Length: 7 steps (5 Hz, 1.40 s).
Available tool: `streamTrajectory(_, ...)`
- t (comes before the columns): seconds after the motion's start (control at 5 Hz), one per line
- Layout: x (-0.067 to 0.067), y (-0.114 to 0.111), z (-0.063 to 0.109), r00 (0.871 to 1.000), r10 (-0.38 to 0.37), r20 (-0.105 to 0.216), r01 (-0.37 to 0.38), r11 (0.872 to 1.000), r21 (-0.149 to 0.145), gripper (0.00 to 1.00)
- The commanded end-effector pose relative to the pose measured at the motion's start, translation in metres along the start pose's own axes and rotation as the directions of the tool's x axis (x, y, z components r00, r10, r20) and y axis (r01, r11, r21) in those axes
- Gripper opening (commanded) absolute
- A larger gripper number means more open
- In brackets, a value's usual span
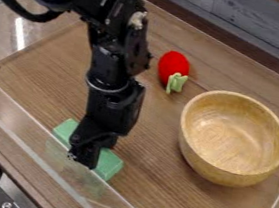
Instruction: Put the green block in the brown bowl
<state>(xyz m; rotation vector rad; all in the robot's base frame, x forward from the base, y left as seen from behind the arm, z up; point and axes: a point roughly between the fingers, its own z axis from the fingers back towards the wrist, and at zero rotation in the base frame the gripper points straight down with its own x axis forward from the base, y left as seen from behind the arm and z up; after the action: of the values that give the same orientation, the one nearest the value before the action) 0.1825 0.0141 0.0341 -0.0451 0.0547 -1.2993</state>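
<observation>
While upright, arm (106, 80) over green block (107, 165)

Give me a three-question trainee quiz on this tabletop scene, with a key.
1. True or false: the green block already lies inside the brown bowl.
2. Which thing is the gripper down at? A) the green block B) the brown bowl C) the red object
3. Fill in: the brown bowl holds ____.

Key:
1. False; the block lies on the table, apart from the bowl.
2. A
3. nothing
</observation>
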Motion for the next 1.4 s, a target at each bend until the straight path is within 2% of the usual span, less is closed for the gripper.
streamTrajectory(0.0, -0.001, 0.01, 0.014, 1.0, 0.016, -0.003, -0.016, 0.999, 0.033, 0.0)
streamTrajectory(0.2, 0.002, 0.015, 0.038, 0.999, 0.039, -0.032, -0.037, 0.998, 0.056, 0.0)
streamTrajectory(0.4, 0.003, 0.011, 0.023, 0.999, 0.038, -0.034, -0.036, 0.998, 0.052, 0.0)
streamTrajectory(0.6, 0.006, 0.007, 0.017, 0.998, 0.048, -0.043, -0.046, 0.997, 0.061, 0.0)
streamTrajectory(0.8, 0.009, 0.005, 0.018, 0.996, 0.065, -0.058, -0.061, 0.995, 0.076, 0.0)
streamTrajectory(1.2, 0.004, 0.004, 0.044, 0.996, -0.012, -0.086, 0.022, 0.994, 0.107, 0.0)
